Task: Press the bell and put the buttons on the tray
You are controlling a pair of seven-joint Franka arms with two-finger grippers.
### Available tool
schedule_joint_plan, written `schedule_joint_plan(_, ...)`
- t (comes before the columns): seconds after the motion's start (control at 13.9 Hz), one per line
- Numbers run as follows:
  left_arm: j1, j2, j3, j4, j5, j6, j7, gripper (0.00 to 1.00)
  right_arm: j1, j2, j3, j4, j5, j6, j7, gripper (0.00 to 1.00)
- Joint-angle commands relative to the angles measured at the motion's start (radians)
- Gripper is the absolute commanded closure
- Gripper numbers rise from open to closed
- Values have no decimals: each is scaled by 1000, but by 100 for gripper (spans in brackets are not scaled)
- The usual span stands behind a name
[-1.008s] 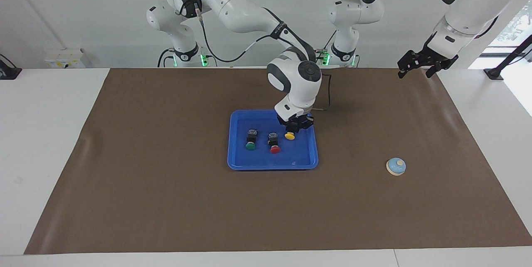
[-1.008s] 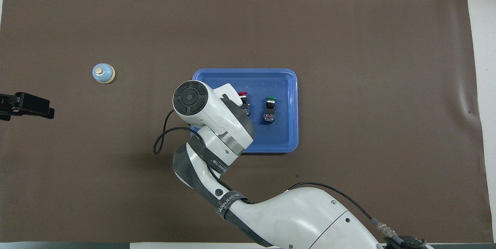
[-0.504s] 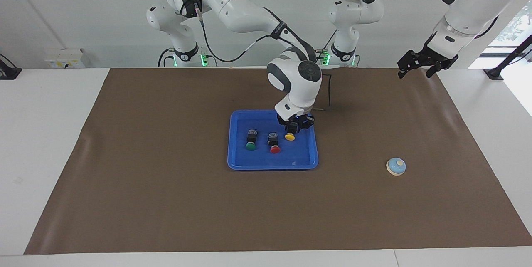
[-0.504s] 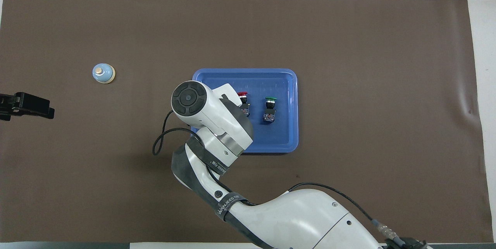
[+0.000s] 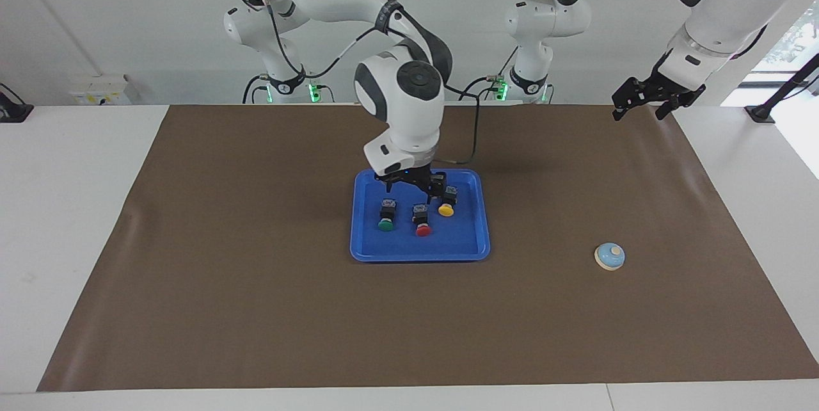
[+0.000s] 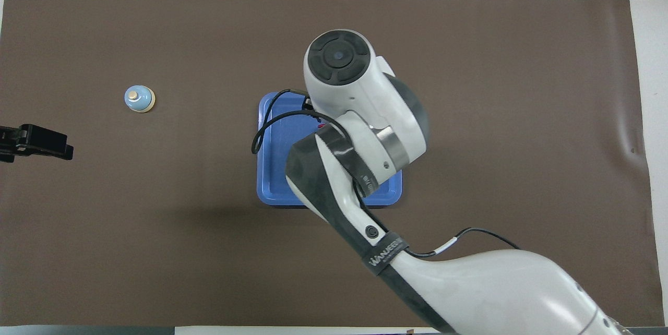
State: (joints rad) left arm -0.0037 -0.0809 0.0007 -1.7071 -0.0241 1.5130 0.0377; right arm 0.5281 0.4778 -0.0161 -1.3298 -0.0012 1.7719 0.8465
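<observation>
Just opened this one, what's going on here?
Three buttons, green, red and yellow, lie in the blue tray. The right tool hangs open above the tray, holding nothing. The bell stands alone on the brown mat toward the left arm's end of the table. The left tool waits open, raised over the mat's edge at that end.

The only readable text is "WANJEED", in white letters on a black fabric strap [image 6: 385, 255] wrapped around the white right robot arm [image 6: 469, 293], seen in the overhead view.
</observation>
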Motion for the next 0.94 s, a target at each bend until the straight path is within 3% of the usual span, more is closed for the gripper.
schedule_joint_plan(0.0, 4, -3, 2, 3, -13, -8, 5, 0, -124, -82, 11, -19, 0, -64, -163, 0)
schedule_joint_plan(0.36, 4, -3, 1, 3, -13, -8, 5, 0, -325, -149, 11, -17, 4, -146, -493, 0)
schedule_joint_plan(0.86, 4, -3, 2, 3, -13, -8, 5, 0, -482, -278, 16, -46, -11, -284, -762, 0)
